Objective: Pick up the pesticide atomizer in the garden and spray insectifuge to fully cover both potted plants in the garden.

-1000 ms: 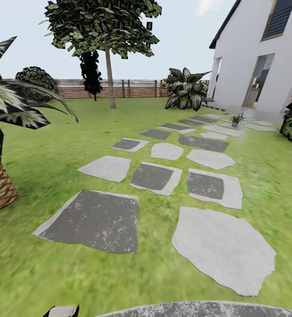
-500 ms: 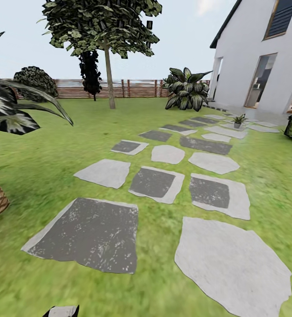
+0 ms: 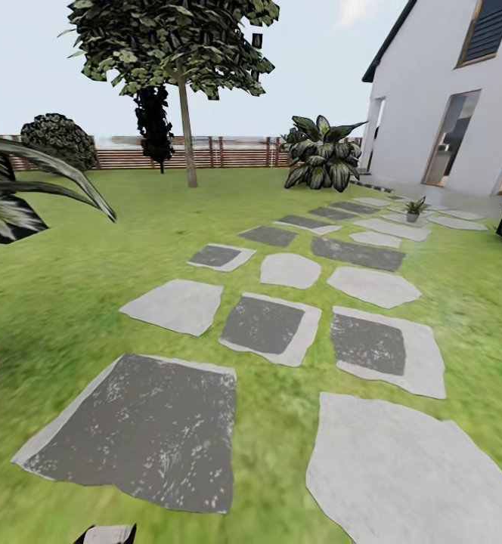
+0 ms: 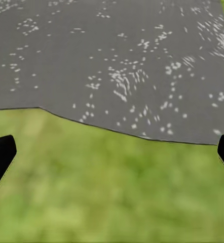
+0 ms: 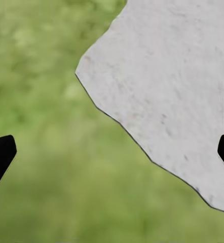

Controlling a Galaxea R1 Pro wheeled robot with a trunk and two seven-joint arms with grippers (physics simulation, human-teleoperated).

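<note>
From the head view, the robot is facing a lawn (image 3: 77, 302) crossed by a path of flat stepping stones (image 3: 262, 323), some dark grey and some pale, leading toward a white house (image 3: 447, 91) at the far right. A slatted wooden fence (image 3: 228, 151) is running along the back of the garden, with a slim-trunked tree (image 3: 183, 68) in front of it and a big dark leafy bush (image 3: 323, 162) near the house corner. One small potted plant (image 3: 413, 208) is sitting on the far stones close to the house, well apart from the robot; I cannot make out the second plant or the pesticide atomizer anywhere here. Striped leaves of a large agave (image 3: 24, 189) are reaching in at the left edge. The step in hand looks like travel toward the far end of the path, and doing it well probably means holding to the stones, keeping that small plant in sight, and scanning the ground near it for the red-topped bottle before committing an arm. In the left wrist view, the left gripper (image 4: 112, 154) is hanging over the edge of a dark speckled stone (image 4: 112, 61) and blurred grass, its two dark fingertips (image 4: 0, 154) sitting at opposite borders, so the claw is spread wide and pinching nothing. In the right wrist view, the right gripper (image 5: 112, 154) is likewise spread wide, fingertips (image 5: 0, 154) far apart, holding nothing, above grass and a pale stone (image 5: 168, 91).
</note>
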